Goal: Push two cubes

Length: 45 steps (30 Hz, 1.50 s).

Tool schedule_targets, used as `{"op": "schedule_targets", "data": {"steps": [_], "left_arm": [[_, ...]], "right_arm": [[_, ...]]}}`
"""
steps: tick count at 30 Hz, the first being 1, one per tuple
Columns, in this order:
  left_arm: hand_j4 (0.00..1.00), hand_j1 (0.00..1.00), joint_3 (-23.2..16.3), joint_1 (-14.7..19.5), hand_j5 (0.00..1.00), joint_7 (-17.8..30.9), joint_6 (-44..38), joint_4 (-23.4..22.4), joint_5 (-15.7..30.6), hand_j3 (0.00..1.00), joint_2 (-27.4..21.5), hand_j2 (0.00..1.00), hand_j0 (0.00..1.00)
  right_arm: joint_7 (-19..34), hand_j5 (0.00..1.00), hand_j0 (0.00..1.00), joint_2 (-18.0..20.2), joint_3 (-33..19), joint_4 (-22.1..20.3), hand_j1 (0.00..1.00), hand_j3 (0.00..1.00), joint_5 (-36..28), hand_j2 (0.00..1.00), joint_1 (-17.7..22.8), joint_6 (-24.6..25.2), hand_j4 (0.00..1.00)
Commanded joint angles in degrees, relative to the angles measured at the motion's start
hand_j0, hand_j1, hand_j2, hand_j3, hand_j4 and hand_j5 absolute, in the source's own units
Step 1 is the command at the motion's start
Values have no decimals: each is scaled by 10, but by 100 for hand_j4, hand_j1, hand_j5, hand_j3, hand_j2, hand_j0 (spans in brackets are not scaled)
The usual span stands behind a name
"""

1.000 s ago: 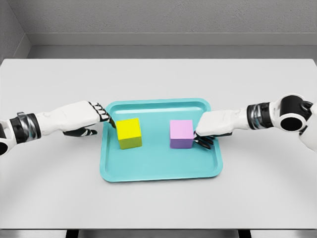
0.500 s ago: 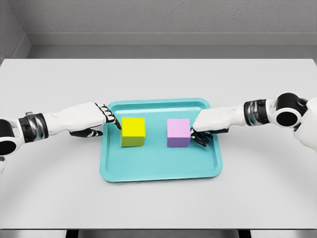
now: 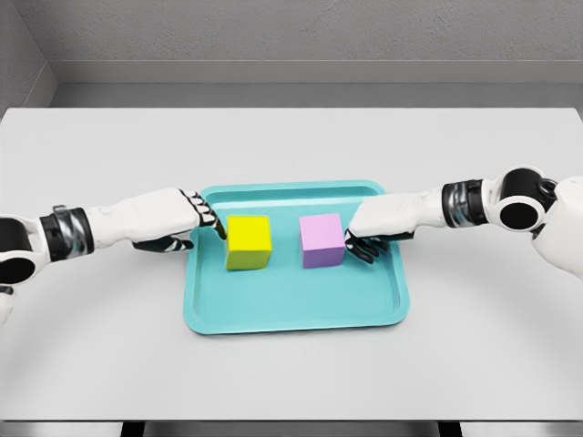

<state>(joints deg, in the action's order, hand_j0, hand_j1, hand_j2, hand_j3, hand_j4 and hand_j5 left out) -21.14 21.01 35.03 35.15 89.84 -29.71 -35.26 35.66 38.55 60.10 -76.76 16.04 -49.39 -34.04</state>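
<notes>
No readable text, labels, brands, numbers or signs anywhere: yellow cube (image 3: 249, 242), pink cube (image 3: 322, 240), tray (image 3: 296, 314), arms and surface (image 3: 291, 146) are all blank (plain rendered faces, no markings).

Two cubes sat upright on the floor of a teal tray (image 3: 296, 314), both in its rear half. The yellow cube (image 3: 248, 242) lay left of the tray's centre, near the left rim, its lit top brighter than its olive-toned front face. The pink cube (image 3: 322, 240) lay right of the tray's centre, its front face a darker violet. The cubes stood side by side, apart, with a strip of tray floor visible between them.
</notes>
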Motion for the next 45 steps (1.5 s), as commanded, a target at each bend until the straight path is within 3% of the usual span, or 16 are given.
{"op": "schedule_targets", "data": {"steps": [1,27,35,45], "left_arm": [[68,68,-4,-1,68,0,-2,0,3,68,4,68,68],[68,68,-21,25,68,0,-2,-51,3,68,17,68,68],[68,68,-28,25,68,0,-2,-50,3,68,20,68,68],[68,68,-28,21,68,0,-2,-36,19,68,-12,68,68]], "right_arm": [[-7,11,11,-4,8,4,11,11,44,11,-1,-10,11],[-7,11,11,-18,13,7,11,11,44,11,-9,-10,11],[-7,11,11,-21,12,49,11,11,51,11,-18,-10,11],[-7,11,11,-60,19,97,11,11,62,11,-31,-10,11]]}}
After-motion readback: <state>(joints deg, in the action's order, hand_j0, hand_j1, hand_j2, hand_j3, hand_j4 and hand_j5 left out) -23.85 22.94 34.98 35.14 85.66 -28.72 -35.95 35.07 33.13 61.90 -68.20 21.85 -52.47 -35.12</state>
